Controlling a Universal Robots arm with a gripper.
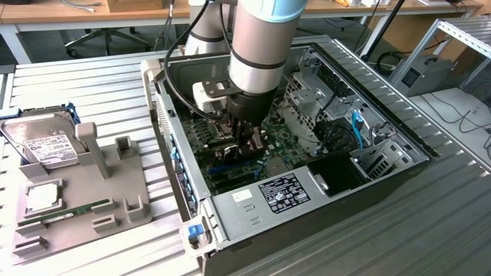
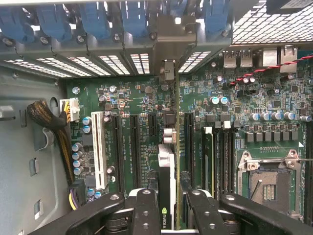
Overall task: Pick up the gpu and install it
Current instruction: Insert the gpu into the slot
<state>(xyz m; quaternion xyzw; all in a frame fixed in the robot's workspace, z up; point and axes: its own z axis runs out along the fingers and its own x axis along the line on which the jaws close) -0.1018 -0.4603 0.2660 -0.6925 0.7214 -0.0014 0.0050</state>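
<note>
One slatted metal table (image 1: 100, 86) carries everything. At the centre of the exterior view lies one open computer case (image 1: 399, 135), its side off and its motherboard (image 2: 127, 98) exposed. One silver-and-grey robot arm (image 1: 261, 40) comes down from the top middle of the frame into the case. On the exterior view's left sits one grey parts holder (image 1: 115, 184). In it are one silver hard drive (image 1: 46, 144) with a white label at the upper left, one square silver processor chip (image 1: 42, 196) below it, and one narrow green RAM stick (image 1: 65, 211) standing on its long edge beneath that.

The gripper (image 1: 247, 145) is low inside the case, just over the motherboard. In the wrist view its two black fingers (image 2: 145, 210) are clamped against both faces of the gpu (image 2: 166, 166). The card shows edge-on between them, with a green logo on its rim. It stands upright over the board, in line with one of the long black expansion slots; whether it is seated I cannot tell.

Beside it on the board are one white slot (image 2: 98, 147), one empty processor socket (image 2: 266, 183), one yellow-and-black cable bundle (image 2: 51, 122) and one red-and-black twisted wire (image 2: 266, 68). A row of blue bracket clips (image 2: 93, 19) lines the case's rear wall.
</note>
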